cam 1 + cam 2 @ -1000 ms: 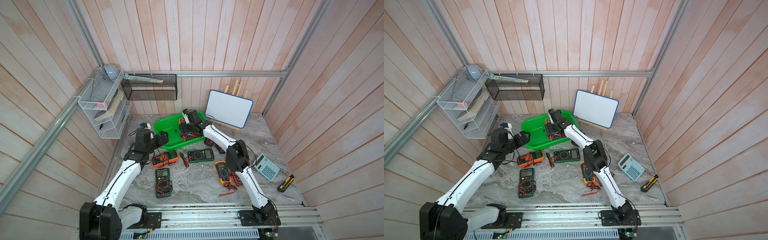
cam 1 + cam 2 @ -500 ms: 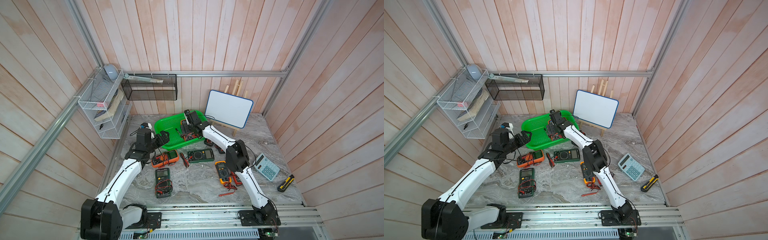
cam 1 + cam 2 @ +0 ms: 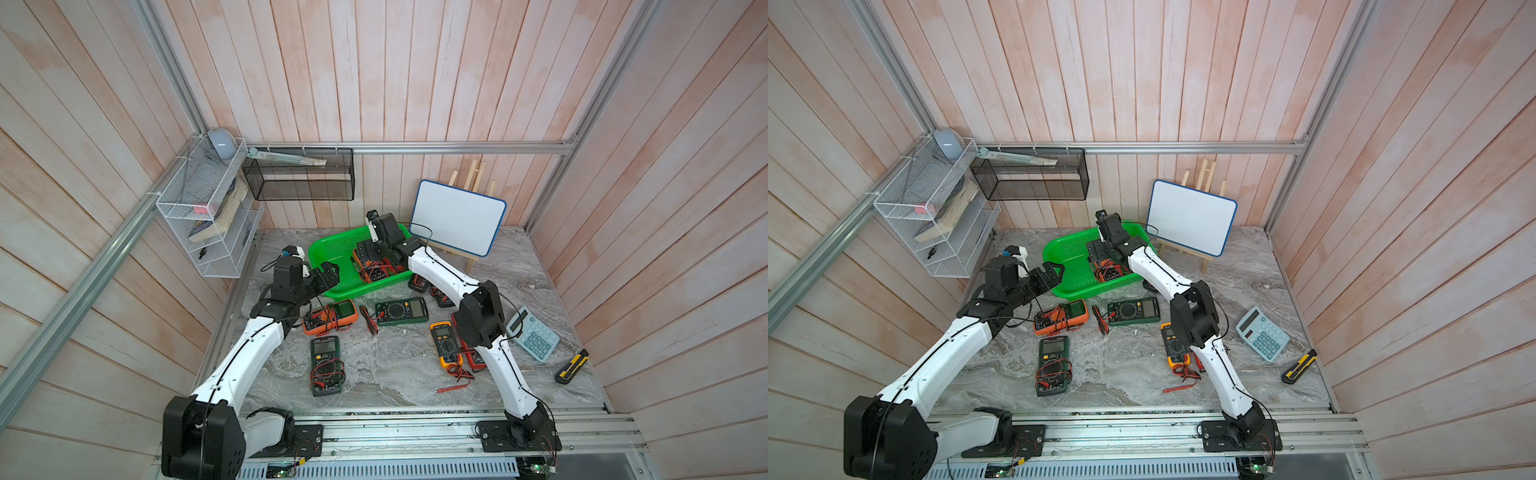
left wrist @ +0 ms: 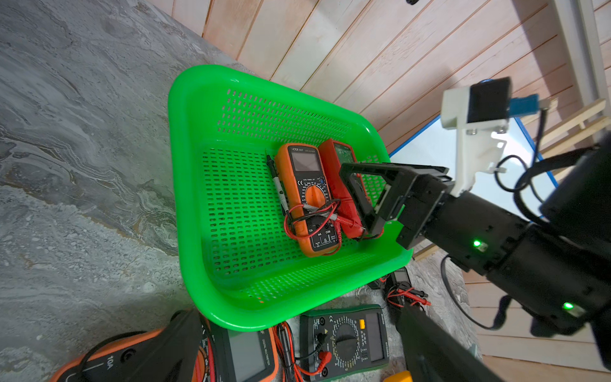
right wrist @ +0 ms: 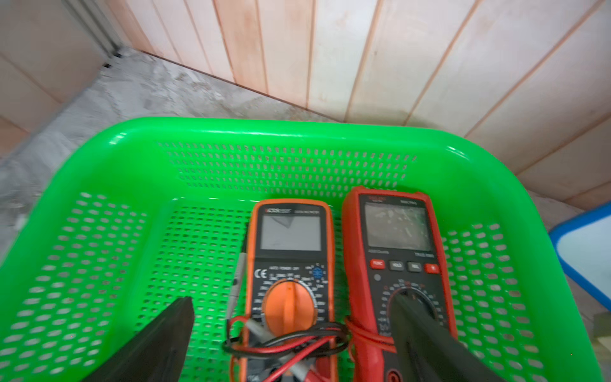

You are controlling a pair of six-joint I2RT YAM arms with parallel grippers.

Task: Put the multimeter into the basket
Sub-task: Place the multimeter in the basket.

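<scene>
The green basket (image 3: pixel 332 253) (image 3: pixel 1067 253) stands at the back of the table. On its floor an orange multimeter (image 4: pixel 305 195) (image 5: pixel 291 258), with red and black leads coiled over its lower end, lies beside a red multimeter (image 4: pixel 334 158) (image 5: pixel 396 238). My right gripper (image 5: pixel 291 307) (image 4: pixel 358 198) (image 3: pixel 370 253) hovers open just above them, one finger over the red meter's dial, the other over bare basket floor. It holds nothing. My left gripper (image 3: pixel 328 276) (image 4: pixel 294 330) is open and empty at the basket's near left corner.
On the table in front of the basket lie an orange multimeter (image 3: pixel 330 318), a dark green one (image 3: pixel 401 311), a green one (image 3: pixel 326 361) and a yellow one (image 3: pixel 444 343). A calculator (image 3: pixel 532 334), a utility knife (image 3: pixel 573 365) and a whiteboard (image 3: pixel 457 216) are to the right.
My right gripper's jaws have spread wide over the basket, and the orange multimeter lies free on the basket floor. The left arm has barely shifted.
</scene>
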